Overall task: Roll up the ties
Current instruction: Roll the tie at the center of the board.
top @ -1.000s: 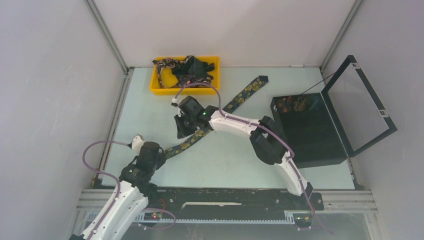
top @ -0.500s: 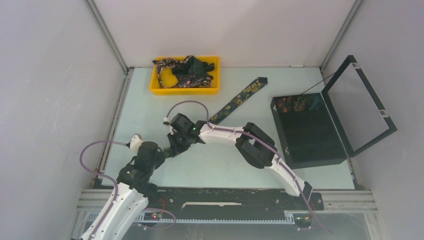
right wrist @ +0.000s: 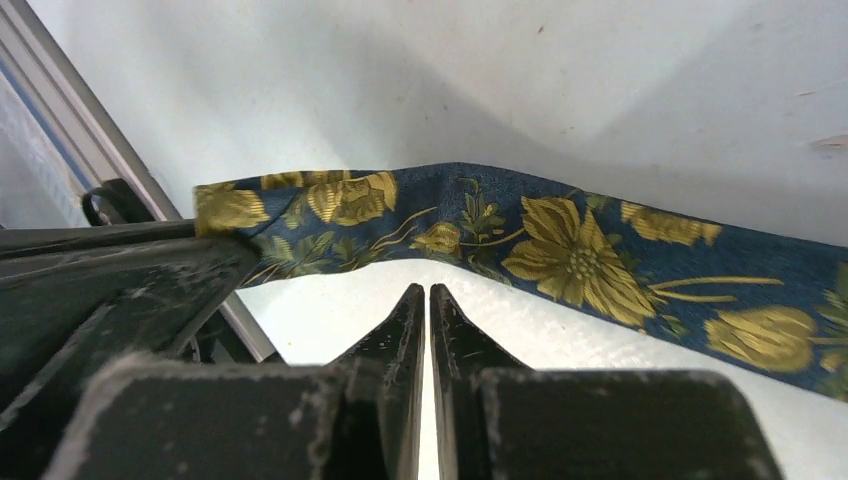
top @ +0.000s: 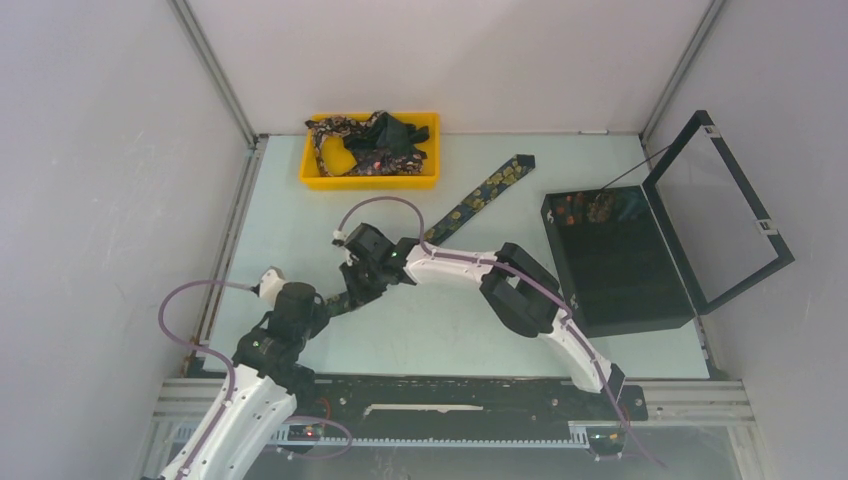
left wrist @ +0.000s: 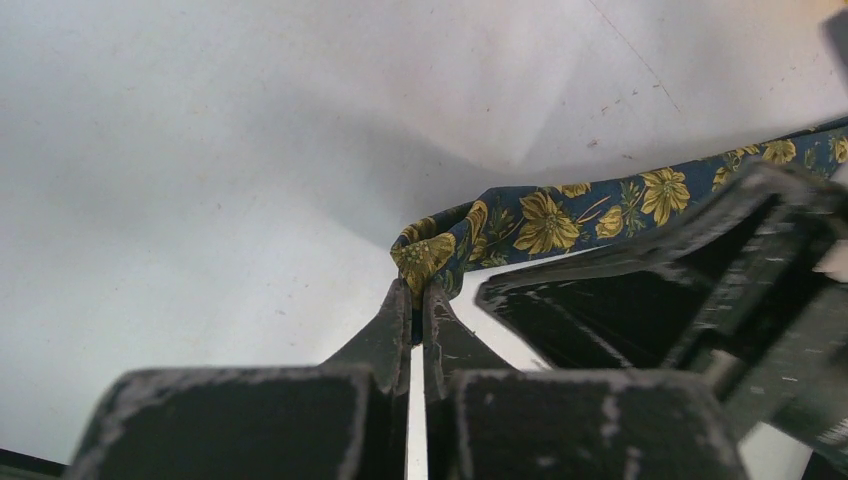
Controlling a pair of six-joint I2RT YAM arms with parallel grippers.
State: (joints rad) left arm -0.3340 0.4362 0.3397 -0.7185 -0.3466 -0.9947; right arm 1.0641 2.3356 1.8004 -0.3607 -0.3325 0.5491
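One tie (top: 470,205), dark navy with gold flowers, lies in a diagonal across the table from its far end near the black box down to the front left. My left gripper (left wrist: 418,292) (top: 324,306) is shut on that tie's near end, where the fabric (left wrist: 545,220) is folded over into a small loop. My right gripper (right wrist: 427,292) (top: 353,290) is shut with nothing in it, its tips hovering just short of the tie (right wrist: 565,245), close beside the left gripper. More ties (top: 372,140) lie heaped in the yellow tray.
The yellow tray (top: 315,178) stands at the back left. A black hinged box (top: 620,270) with its lid (top: 722,210) raised stands at the right. The metal frame rail (right wrist: 70,120) runs along the left table edge.
My right gripper slid from the tie's middle down-left to beside the left gripper, then eased back slightly. The left gripper kept its hold on the tie's end.
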